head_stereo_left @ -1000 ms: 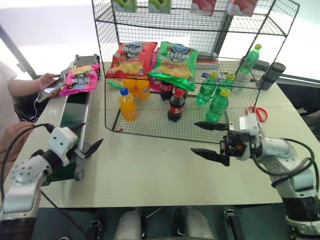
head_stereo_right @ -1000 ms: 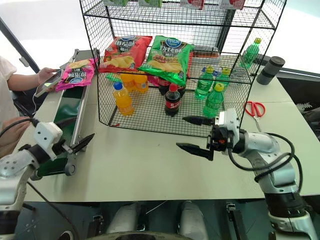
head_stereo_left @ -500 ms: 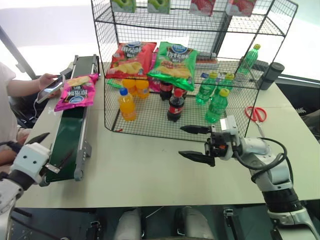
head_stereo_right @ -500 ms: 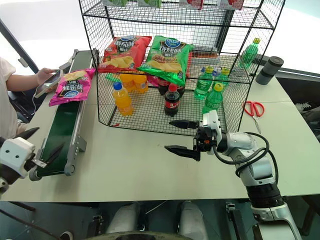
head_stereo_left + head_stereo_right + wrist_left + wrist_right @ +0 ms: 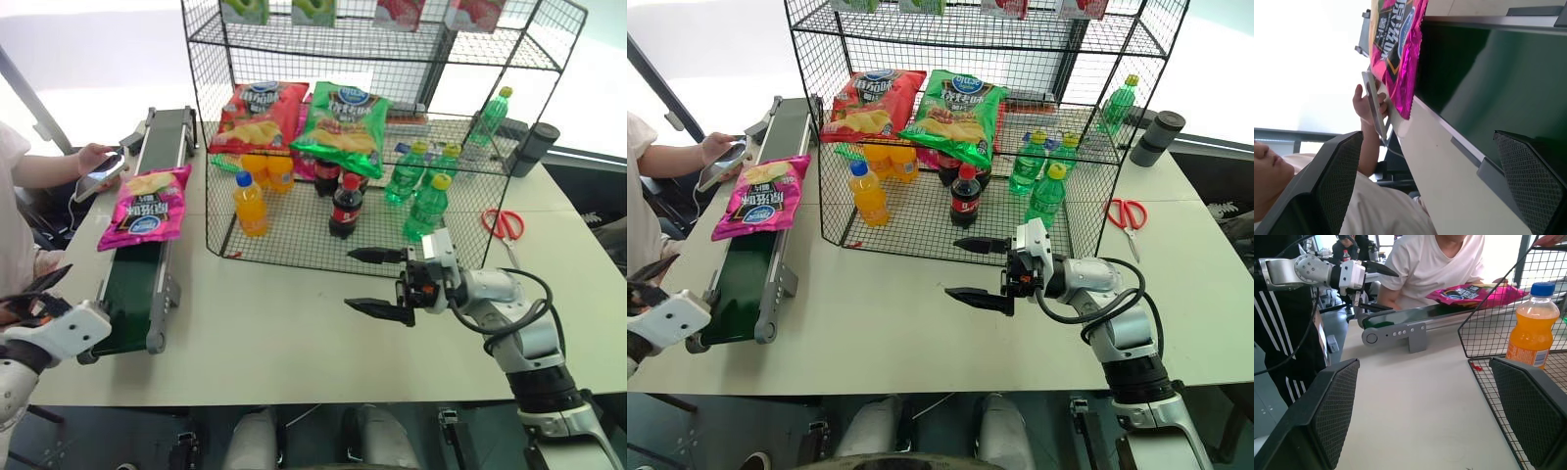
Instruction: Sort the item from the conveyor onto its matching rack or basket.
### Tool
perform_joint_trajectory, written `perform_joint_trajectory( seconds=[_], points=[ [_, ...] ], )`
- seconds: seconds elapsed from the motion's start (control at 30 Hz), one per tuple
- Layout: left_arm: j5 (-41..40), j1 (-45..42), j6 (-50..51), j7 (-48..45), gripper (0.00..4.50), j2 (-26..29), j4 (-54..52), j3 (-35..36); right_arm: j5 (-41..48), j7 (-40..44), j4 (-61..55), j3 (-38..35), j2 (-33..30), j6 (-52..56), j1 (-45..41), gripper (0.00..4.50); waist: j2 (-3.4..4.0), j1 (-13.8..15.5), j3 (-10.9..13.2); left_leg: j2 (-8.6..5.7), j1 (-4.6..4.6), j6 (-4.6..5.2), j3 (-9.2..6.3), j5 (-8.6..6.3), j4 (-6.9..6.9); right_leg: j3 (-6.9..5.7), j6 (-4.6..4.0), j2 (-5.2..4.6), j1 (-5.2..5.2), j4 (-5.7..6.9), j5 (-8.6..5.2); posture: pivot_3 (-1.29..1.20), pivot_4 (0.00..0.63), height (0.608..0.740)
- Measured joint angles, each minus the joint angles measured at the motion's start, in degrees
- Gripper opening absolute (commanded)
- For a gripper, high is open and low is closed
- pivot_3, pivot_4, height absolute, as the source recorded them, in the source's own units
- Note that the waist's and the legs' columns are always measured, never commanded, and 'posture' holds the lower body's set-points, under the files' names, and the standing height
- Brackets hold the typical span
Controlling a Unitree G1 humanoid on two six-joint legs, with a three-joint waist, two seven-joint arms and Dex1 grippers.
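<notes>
The pink chip bag (image 5: 145, 207) lies flat on the green conveyor (image 5: 137, 284) at the left of the frame, about midway along the belt, untouched. At the upper left, beside it, a person's hand (image 5: 95, 157) holds a phone. The black wire rack (image 5: 392, 147) stands at upper centre on the counter (image 5: 294, 323). My left claw (image 5: 39, 292) hangs wide open at the lower left, off the belt's near end; my right claw (image 5: 374, 281) hangs open at centre, empty, before the rack.
</notes>
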Motion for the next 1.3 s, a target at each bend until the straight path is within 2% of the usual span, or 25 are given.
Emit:
perform_joint_trajectory(
  seconds=[0.37,0.57,0.7,0.8,0.9,1.03,1.07,1.2,1.3],
  points=[
    [2.21,-4.34,-1.3,2.41,4.5,0.95,3.09,-4.19,-0.09,-0.45,-1.74,-0.08,-0.24,0.34,1.82,4.42,0.0,-0.14,0.0,0.04,0.0,0.0,0.04,0.0,-0.03,0.01,-0.01,0.0,0.12,0.02,0.01,0.0,0.15,0.74],
    [3.61,-5.91,-1.33,4.1,4.5,1.43,4.88,-5.4,4.59,-0.45,-6.14,-0.52,-0.18,4.0,3.29,4.42,-0.01,-0.05,0.0,0.06,-0.01,0.0,0.03,0.0,-0.05,0.01,-0.01,0.0,0.12,0.02,0.01,0.0,0.15,0.74],
    [4.26,-6.15,-1.61,4.92,4.5,1.47,6.3,-6.36,4.73,-1.04,-6.72,-0.5,-0.2,4.18,4.12,4.42,0.01,-0.05,0.0,0.06,0.0,-0.01,0.04,0.0,-0.05,0.01,-0.01,-0.01,0.04,0.01,0.01,0.0,0.15,0.74],
    [3.69,-6.45,-2.34,4.63,3.65,1.47,6.76,-6.64,4.14,-1.38,-6.72,-0.49,-0.36,4.1,3.99,4.5,0.0,-0.05,0.0,0.07,0.0,-0.01,0.03,0.0,-0.05,0.01,-0.01,-0.01,0.0,0.02,0.01,0.0,0.15,0.74],
    [3.14,-7.2,-2.38,3.95,2.3,1.49,6.88,-8.1,3.11,-1.44,-6.68,-0.48,-0.57,3.95,3.98,4.5,-0.01,-0.04,-0.01,0.06,-0.01,-0.01,0.03,0.0,-0.05,0.0,-0.01,-0.01,0.01,0.01,0.01,0.0,0.15,0.74],
    [3.15,-8.13,-2.55,4.01,0.25,1.49,7.3,-8.66,2.17,-1.66,-6.51,-0.43,-0.56,3.2,3.95,4.5,-0.01,-0.03,-0.01,0.06,-0.02,-0.01,0.04,0.0,-0.04,0.01,-0.01,-0.01,0.08,0.01,0.02,0.0,0.15,0.74],
    [3.13,-8.22,-2.56,4.1,0.06,1.49,7.3,-8.66,2.0,-1.77,-6.45,-0.43,-0.56,3.02,3.93,4.5,-0.01,-0.04,-0.01,0.06,-0.02,-0.01,0.04,0.0,-0.04,0.01,-0.01,-0.01,0.1,0.02,0.02,0.0,0.15,0.74],
    [2.94,-8.34,-2.49,4.17,0.06,1.48,7.3,-8.66,1.35,-2.03,-6.22,-0.43,-0.55,2.59,3.9,4.5,0.0,-0.06,0.0,0.07,-0.01,-0.01,0.04,0.0,-0.05,0.0,-0.01,0.0,0.1,0.02,0.02,0.0,0.15,0.74],
    [-0.4,-9.51,-1.04,3.73,0.06,0.7,7.24,-8.23,0.59,-2.03,-5.72,-0.43,-0.55,1.77,3.87,4.5,0.0,-0.05,0.0,0.06,-0.01,-0.01,0.04,0.0,-0.04,0.01,-0.01,0.0,0.1,0.02,0.02,0.0,0.15,0.74]
  ],
)
